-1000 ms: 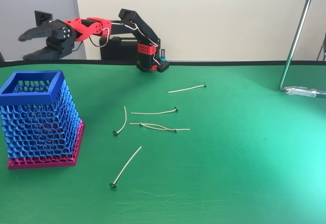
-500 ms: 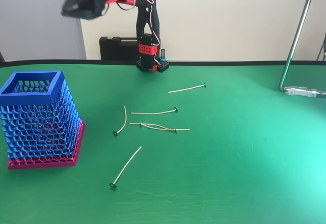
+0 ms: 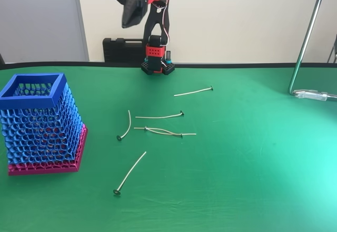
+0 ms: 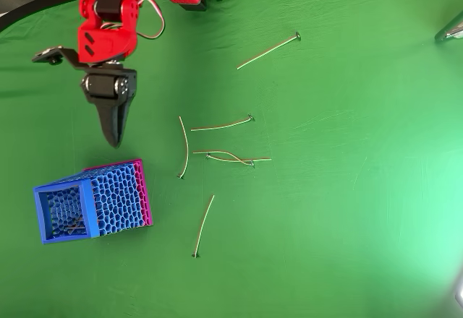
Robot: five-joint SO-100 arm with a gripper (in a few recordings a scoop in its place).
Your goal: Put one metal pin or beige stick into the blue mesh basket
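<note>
1. Reaching for a pin from there looked risky to me — the gripper (image 4: 114, 134) hung high in the air above the green cloth (image 3: 253, 153), its fingers pressed together into one dark point and pinching nothing, so it would have had to spread before it came down.
2. The pins were wire-thin and lay flat on the cloth; I judged the fingers could easily close over one and slide off, or push it aside without lifting it.
3. The two crossed pins (image 4: 230, 157) lay just beside the strongly curved pin (image 4: 184, 147) — a sloppy descent there might have dragged several at once, or caught the wrong one.
4. The blue mesh basket (image 3: 31, 90) was tall, with a narrow square mouth, and I thought a long pin carried level could catch on the rim and drop outside.
5. The pin I took for the likeliest pick, a long straight metal pin (image 4: 203, 225), lay alone on the cloth, just right of the basket in the overhead view and well apart from the gripper, which sat high up to the right of the basket in that view.
6. In the fixed view that pin (image 3: 129, 173) lay nearest the camera, with the gripper (image 3: 129, 22) far behind, up near the arm's base.
7. Something thin already seemed to lie inside the basket, though I could not tell what.
</note>
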